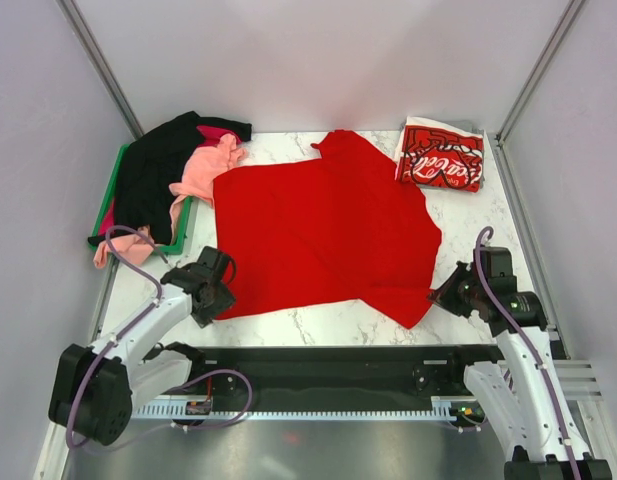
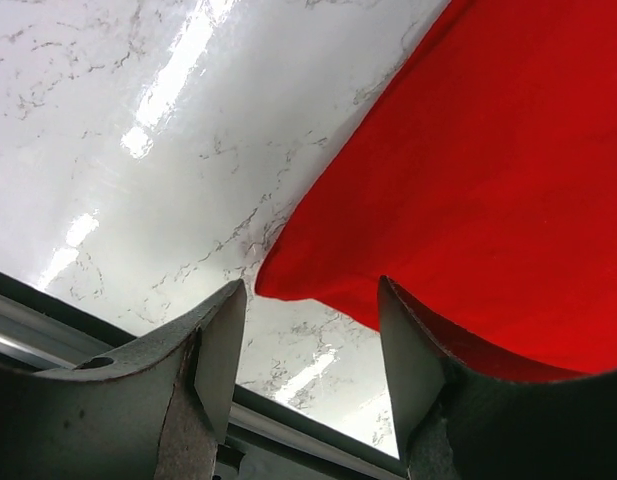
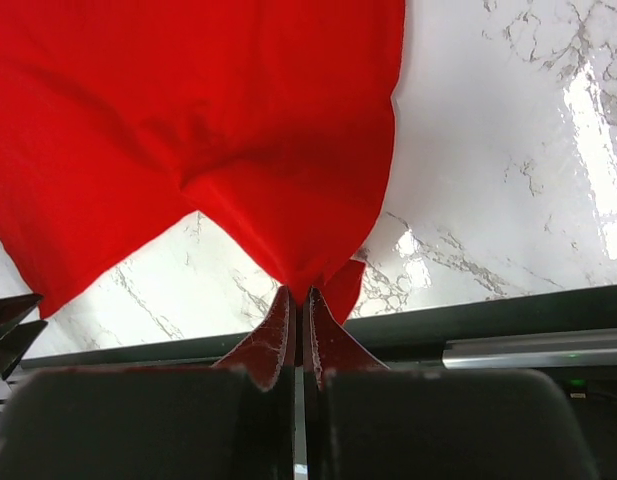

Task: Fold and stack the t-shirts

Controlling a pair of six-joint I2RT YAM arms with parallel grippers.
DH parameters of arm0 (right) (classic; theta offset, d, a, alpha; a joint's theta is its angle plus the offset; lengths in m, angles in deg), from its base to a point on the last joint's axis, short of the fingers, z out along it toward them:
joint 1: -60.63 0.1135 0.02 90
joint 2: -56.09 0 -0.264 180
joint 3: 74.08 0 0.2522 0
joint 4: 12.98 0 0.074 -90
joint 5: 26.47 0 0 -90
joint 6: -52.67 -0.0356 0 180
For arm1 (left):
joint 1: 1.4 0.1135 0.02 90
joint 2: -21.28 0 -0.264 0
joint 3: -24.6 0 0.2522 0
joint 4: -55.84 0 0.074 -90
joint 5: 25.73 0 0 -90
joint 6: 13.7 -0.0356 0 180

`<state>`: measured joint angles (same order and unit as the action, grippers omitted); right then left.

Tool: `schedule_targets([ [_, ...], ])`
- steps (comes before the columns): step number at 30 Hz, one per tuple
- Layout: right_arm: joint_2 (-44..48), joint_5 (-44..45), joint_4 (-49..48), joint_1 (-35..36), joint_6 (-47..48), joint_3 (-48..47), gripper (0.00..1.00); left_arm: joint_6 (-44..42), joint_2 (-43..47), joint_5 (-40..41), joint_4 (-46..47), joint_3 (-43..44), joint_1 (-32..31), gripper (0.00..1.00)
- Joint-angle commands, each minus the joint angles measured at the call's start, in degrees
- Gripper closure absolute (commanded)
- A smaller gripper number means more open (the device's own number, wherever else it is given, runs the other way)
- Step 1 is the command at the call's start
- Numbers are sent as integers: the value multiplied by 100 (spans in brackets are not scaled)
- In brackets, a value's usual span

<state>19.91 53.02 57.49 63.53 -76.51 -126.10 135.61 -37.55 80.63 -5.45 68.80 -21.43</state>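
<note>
spread shirt (image 1: 328, 235) centre, shirt heap (image 1: 173, 180) on tray (image 1: 180, 232) left, folded shirt (image 1: 441, 155), perhaps stacked, rear right

The large red t-shirt (image 1: 328, 235) is soft matt cloth, lightly creased. The tabletop (image 2: 138, 150) is white with grey marble veining, smooth and glossy, with bright glare patches. The left gripper (image 2: 308, 305) is dull grey, grainy and scuffed (plastic or cast metal, hard to tell). The tray (image 1: 180, 238) looks like green plastic.

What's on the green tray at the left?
A heap of shirts: a black shirt on top, a salmon-pink shirt and a magenta shirt showing beneath. The green tray shows only at its edges; its floor is covered.
</note>
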Motion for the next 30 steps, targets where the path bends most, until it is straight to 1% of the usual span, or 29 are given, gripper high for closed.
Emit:
schedule_targets([
  [1,-73,48,-265,18,86,29,100,283,-128,87,295,-73,-18,38],
  [5,-143,110,-318,18,130,73,100,213,-532,-27,691,67,-27,48],
  [6,-143,118,-318,9,138,64,100,213,-612,-45,744,85,-27,56],
  [11,-108,163,-248,27,165,56,100,125,-832,-10,956,208,-18,81],
  [12,-73,163,-222,9,174,56,100,107,-806,7,1043,226,-18,87],
  [15,-12,171,-151,9,191,56,100,-86,-657,-19,1105,340,-18,98],
  [18,67,180,-46,9,174,-32,100,-165,-315,-36,887,375,17,98],
  [21,155,250,156,9,191,-243,100,-165,326,-150,545,358,122,98],
  [22,190,268,217,18,200,-304,100,-191,667,-212,447,340,201,98],
  [24,313,338,411,9,217,-454,100,-244,977,-247,219,305,280,98],
  [25,366,347,481,18,226,-498,100,-201,1179,-247,26,296,307,98],
  [26,497,356,629,9,235,-568,100,-183,1503,-343,42,270,281,98],
  [30,849,304,930,18,279,-796,100,37,2006,-669,-274,419,298,98],
])
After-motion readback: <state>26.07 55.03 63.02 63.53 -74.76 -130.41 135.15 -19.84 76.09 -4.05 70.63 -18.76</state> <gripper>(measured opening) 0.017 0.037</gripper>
